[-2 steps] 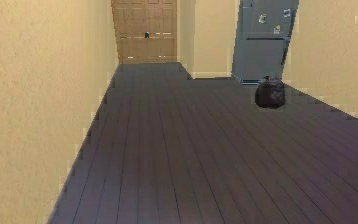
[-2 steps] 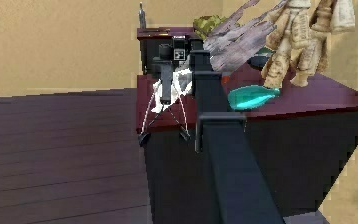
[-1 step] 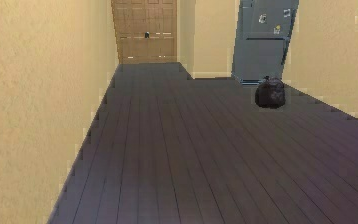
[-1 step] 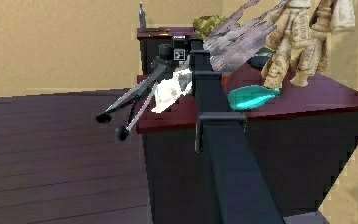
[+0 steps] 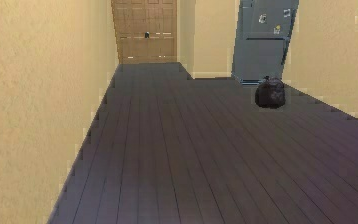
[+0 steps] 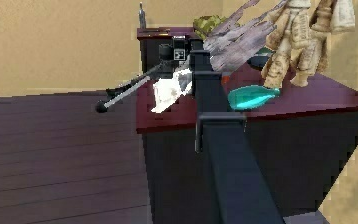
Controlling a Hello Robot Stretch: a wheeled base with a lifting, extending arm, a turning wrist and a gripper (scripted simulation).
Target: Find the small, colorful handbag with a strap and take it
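1. The fingers [image 6: 132, 88] are two thin grey rods slanting down toward the arm side view's left. The gripper [image 6: 107, 103] ends past the table's corner, with dark floor behind it. A white lump [image 6: 167, 93] lies on the tabletop right at the fingers' root, so I cannot tell how they are set or whether they have hold of anything.
2. Farther along the table, right of the arm [image 6: 222, 150], sits a mauve-and-grey piece of driftwood with jagged branches sticking up from it. This is probably not the handbag, though its shape is too muddled to be sure. It is near the gripper's body but well apart from the fingertips.
3. The step in hand looks like lining up for the grasp. To do it well, bring the fingertips back over the tabletop and toward the handbag once it is found. Approach from its open side, and aim for a strap or upper edge rather than the crowded base.
4. Two neighbours could snag: a teal object [image 6: 249, 97] lies just beside the arm, and a cluster of tan carved figures stands next to the driftwood.
5. The table [image 6: 317, 100] has a dark red top on a dark base.
6. In the forward view, a dark plank floor [image 5: 177, 150] runs between cream walls to a wooden double door [image 5: 145, 30]. A grey-blue refrigerator [image 5: 265, 40] stands to its right, with a dark rounded lump [image 5: 270, 93] on the floor before it.
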